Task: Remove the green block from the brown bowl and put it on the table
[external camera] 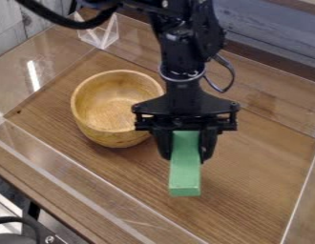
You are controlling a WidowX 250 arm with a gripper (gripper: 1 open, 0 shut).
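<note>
Since my fingers [186, 143] are clamped on its upper end, the green block [186, 170] hangs rigid and light, beside the brown bowl [112, 107], over the bench [268, 162].

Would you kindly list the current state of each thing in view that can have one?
green block: out of the bowl, upper end between the jaws, hanging tilted; whether its lower end touches the table is unclear.
brown bowl: upright, empty.
gripper: pointing down, shut on the block.
table: bears the bowl.

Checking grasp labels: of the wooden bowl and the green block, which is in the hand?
The green block, hanging between the hand's fingers. The bowl sits empty beside it.
</note>
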